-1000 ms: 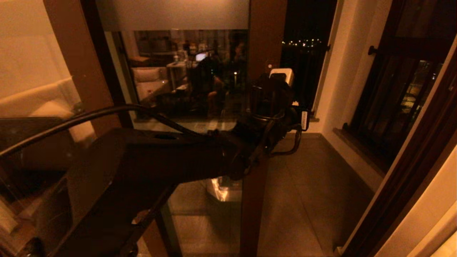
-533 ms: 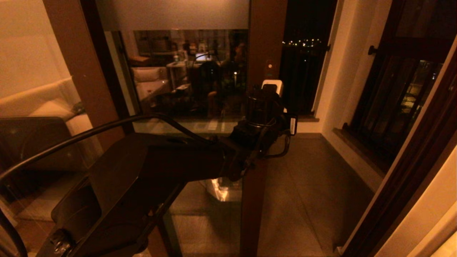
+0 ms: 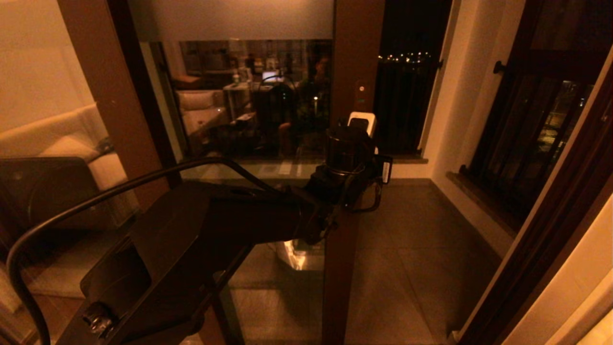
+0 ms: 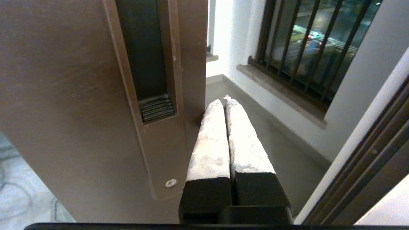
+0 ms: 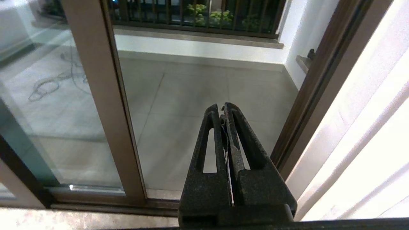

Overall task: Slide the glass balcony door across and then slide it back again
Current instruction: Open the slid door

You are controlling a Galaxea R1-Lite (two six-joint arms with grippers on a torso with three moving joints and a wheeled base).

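Note:
The glass balcony door (image 3: 355, 43) shows as a tall pane with a frosted top band and a brown wooden stile. It stands partly slid across, with an opening to the balcony on its right. A slim recessed lock plate (image 3: 361, 93) (image 4: 150, 64) sits on the stile. My left gripper (image 3: 361, 120) (image 4: 223, 99) is shut, holding nothing. Its white-wrapped fingers (image 4: 211, 140) lie against the stile's free edge, just below the lock plate. My right gripper (image 5: 222, 107) is shut too. It hangs low over the balcony floor between the door stile (image 5: 102, 95) and the side jamb, out of the head view.
Another brown-framed glass panel (image 3: 48, 120) showing a sofa stands at the left. A dark barred window (image 3: 536, 129) (image 4: 306, 48) lines the balcony's right wall. The door frame's jamb (image 3: 550, 230) (image 5: 313, 89) runs along the right. Tiled balcony floor (image 3: 421, 249) lies beyond the opening.
My left arm has drawn back leftward and its gripper has dropped a little along the stile, uncovering the lock plate. The door itself has not visibly shifted.

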